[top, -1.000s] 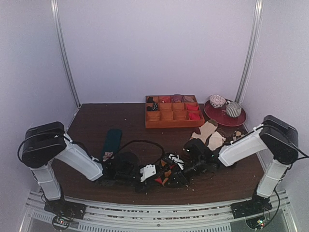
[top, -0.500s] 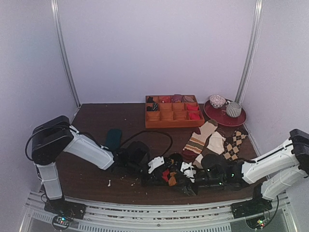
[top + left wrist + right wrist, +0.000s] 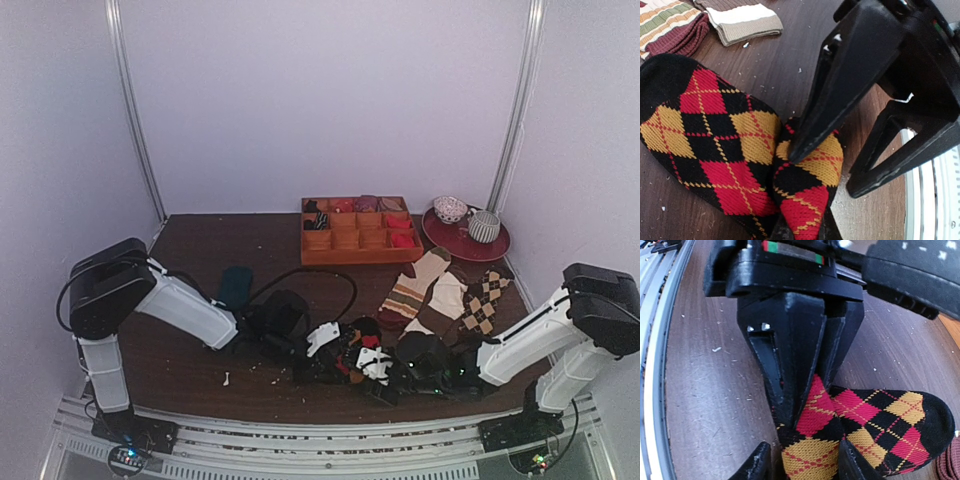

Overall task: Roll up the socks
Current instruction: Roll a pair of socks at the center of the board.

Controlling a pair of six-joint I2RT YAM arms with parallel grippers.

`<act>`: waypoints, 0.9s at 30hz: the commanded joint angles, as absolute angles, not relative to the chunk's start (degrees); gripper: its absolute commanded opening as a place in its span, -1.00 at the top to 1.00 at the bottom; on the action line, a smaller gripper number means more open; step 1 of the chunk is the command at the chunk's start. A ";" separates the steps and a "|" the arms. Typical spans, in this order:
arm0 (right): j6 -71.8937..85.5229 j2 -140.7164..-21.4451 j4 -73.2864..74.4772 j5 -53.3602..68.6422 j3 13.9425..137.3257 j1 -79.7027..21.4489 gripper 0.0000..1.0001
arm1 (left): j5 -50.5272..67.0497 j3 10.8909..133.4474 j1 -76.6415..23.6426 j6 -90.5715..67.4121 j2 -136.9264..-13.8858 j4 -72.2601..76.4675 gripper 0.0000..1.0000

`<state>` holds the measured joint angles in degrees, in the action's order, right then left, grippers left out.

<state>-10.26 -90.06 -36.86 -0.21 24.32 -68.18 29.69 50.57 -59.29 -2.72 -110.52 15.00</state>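
Pinching a raised fold of the black knitted red-and-orange argyle socks, left claw clamps it; right claw is open around it. The rest lies flat near the brown bench front edge.

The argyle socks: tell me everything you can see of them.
The socks are knitted, black with red and orange diamonds crossed by thin dashed lines. They lie flat on the brown table near its front edge, with the rounded black end free. The other end is raised into a fold, which the left gripper pinches, while the right gripper is open around it. How many layers there are cannot be told.
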 commanded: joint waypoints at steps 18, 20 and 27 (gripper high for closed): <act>8.45 -100.84 -28.31 20.34 26.81 -63.28 0.69 | 7.03 33.44 -62.31 2.06 -87.14 18.16 -0.96; 11.62 -101.67 -26.92 26.64 27.83 -61.41 0.69 | 2.50 29.53 -64.48 5.05 -83.16 24.08 -0.96; 19.35 -104.68 -21.79 38.98 30.06 -55.45 0.67 | 5.52 24.61 -66.53 11.91 -87.14 42.52 -0.91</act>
